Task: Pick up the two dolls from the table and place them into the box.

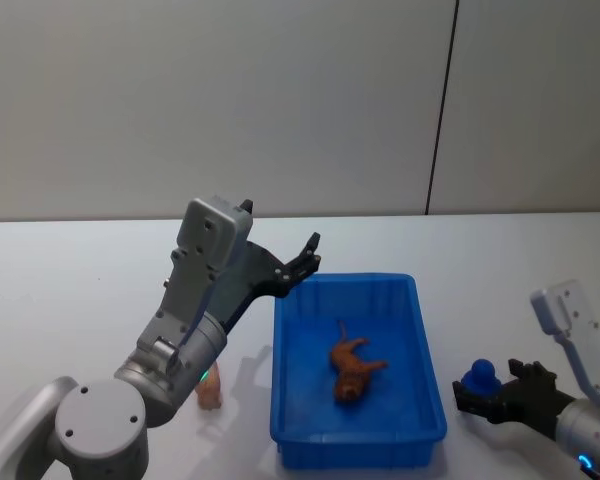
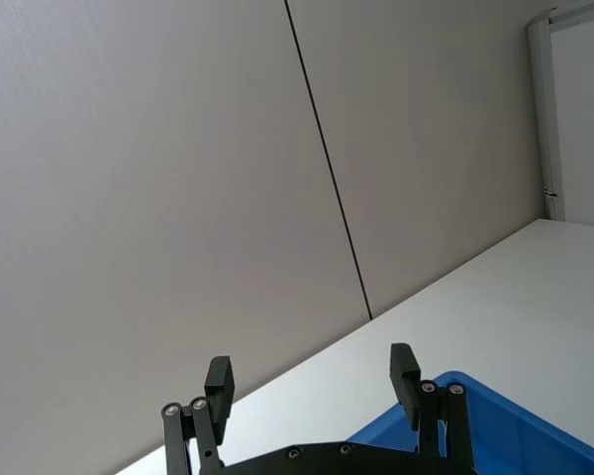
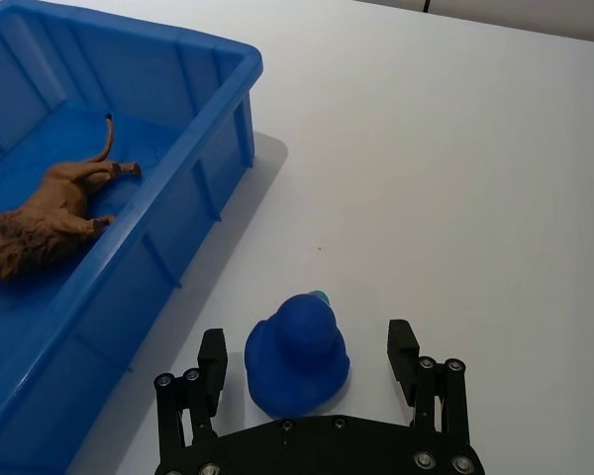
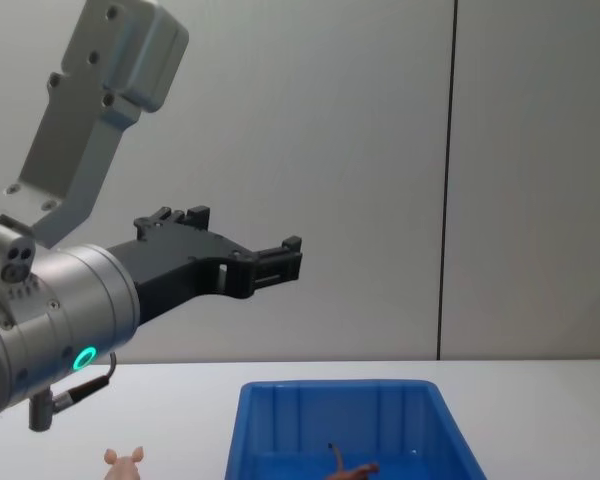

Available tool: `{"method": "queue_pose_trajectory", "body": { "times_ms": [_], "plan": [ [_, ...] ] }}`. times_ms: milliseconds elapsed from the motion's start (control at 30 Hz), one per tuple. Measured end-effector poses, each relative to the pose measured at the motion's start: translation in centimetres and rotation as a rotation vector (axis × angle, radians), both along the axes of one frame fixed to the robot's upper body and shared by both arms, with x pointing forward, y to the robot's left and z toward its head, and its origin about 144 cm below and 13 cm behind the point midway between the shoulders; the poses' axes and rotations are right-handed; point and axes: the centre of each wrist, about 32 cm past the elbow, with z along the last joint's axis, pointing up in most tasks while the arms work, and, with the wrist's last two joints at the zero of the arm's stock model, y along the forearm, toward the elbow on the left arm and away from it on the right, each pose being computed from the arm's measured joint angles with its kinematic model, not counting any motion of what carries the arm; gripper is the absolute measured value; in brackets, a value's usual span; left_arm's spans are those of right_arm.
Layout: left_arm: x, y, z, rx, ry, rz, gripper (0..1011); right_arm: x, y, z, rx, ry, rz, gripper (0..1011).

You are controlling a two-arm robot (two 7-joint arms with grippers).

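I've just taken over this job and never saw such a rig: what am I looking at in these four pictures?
It is a two-armed robot at a white table. The head picture looks down from above, the chest picture looks across from lower down, and two come from cameras on the wrists. The left tool is raised and open by the far left corner of the blue box, holding nothing. The brown doll lies inside the box. The pink doll stands on the table left of the box. The right tool sits low on the right, open around a blue toy duck, not gripping it.
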Motion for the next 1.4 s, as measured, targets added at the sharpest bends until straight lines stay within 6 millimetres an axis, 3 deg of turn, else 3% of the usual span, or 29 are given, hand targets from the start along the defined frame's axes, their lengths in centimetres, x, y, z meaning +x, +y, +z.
{"method": "queue_pose_trajectory", "body": {
  "times_ms": [233, 833, 1400],
  "plan": [
    [0.0, 0.0, 0.0, 0.000, 0.000, 0.000, 1001, 0.8, 0.4, -0.4, -0.004, 0.009, 0.015, 994],
    [0.0, 0.0, 0.0, 0.000, 0.000, 0.000, 1001, 1.5, 0.7, -0.7, -0.011, 0.015, 0.030, 516],
    [0.0, 0.0, 0.0, 0.000, 0.000, 0.000, 1001, 1.5, 0.6, 0.0, -0.016, -0.067, 0.034, 395]
  ]
}}
